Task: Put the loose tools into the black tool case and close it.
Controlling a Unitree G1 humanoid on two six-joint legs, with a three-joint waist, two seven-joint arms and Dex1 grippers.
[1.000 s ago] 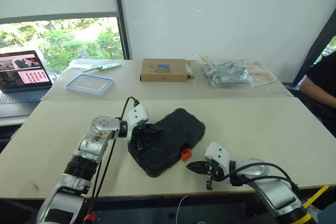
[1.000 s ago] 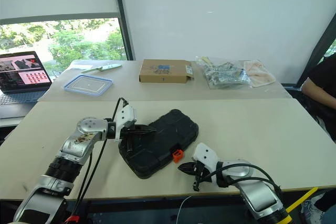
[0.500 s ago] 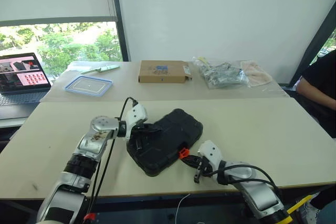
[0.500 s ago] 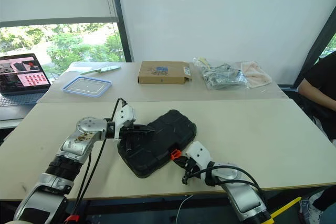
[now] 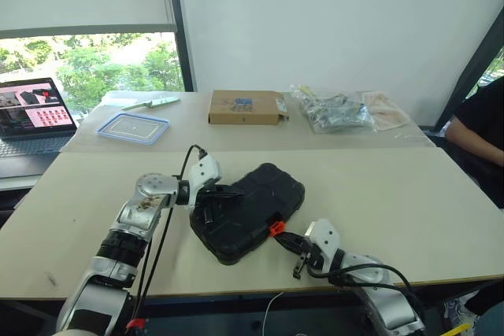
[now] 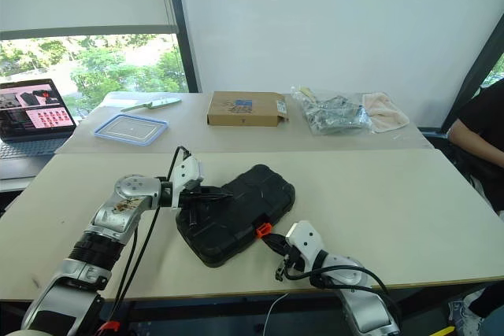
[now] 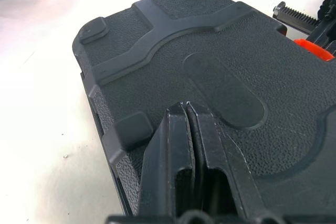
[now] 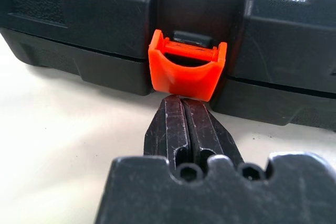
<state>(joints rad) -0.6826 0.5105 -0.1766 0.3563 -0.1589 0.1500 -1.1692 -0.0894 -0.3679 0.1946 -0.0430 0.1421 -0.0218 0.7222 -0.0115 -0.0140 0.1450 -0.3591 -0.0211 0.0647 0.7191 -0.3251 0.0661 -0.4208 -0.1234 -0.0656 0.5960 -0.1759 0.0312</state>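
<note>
The black tool case [image 5: 260,198] lies shut on the near table, lid down, its orange latch [image 5: 276,228] on the side facing me. My left gripper [image 5: 228,192] is shut, and its fingertips [image 7: 178,109] rest on the textured lid near the case's left end. My right gripper [image 5: 282,237] is shut, low over the table. Its tips sit just under the lower edge of the orange latch [image 8: 186,69], which stands out from the case wall. The loose tools are out of view.
On the far table are a flat cardboard box [image 5: 246,105], a clear blue-rimmed container [image 5: 134,127], a crumpled plastic bag [image 5: 335,109] and a laptop [image 5: 31,112]. A person [image 5: 480,127] sits at the right edge. Bare tabletop [image 5: 394,186] spreads right of the case.
My right gripper has moved left toward the case and levelled out, bringing its tips up to the orange latch. The left gripper has stayed on the lid.
</note>
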